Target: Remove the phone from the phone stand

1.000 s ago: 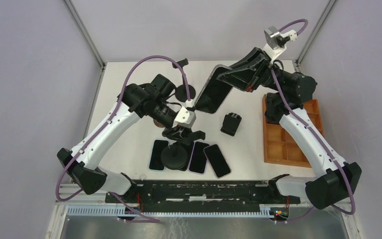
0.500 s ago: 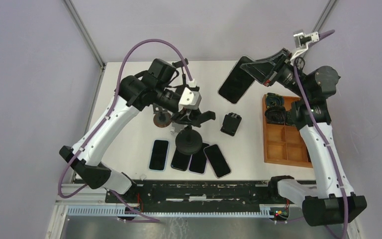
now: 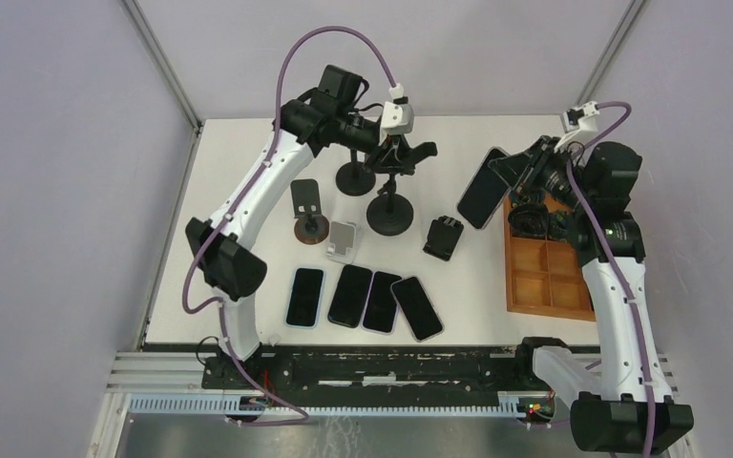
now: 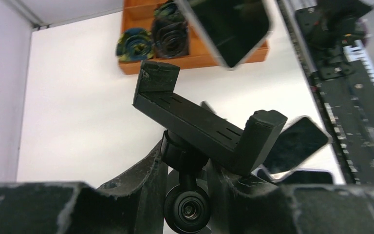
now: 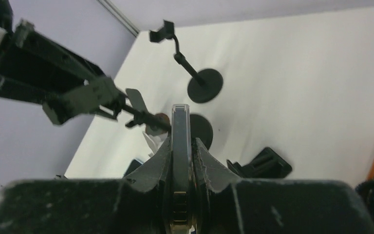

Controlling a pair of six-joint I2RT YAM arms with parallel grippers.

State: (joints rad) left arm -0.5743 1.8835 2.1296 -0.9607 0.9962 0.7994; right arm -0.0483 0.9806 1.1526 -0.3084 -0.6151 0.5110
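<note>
My right gripper is shut on the black phone and holds it tilted in the air beside the wooden tray, apart from the stand. In the right wrist view the phone stands edge-on between my fingers. My left gripper is shut on the neck of the black phone stand, whose round base hangs over the far middle of the table. In the left wrist view the stand's clamp is empty just above my fingers, and the phone shows at the top.
Several black phones lie in a row near the front. A small black holder, a brown-based stand, a white stand and another black stand sit mid-table. A wooden compartment tray lies at the right.
My left arm has lifted the stand from near the row of phones up to the far side. My right arm has carried the phone off to the right and down toward the tray.
</note>
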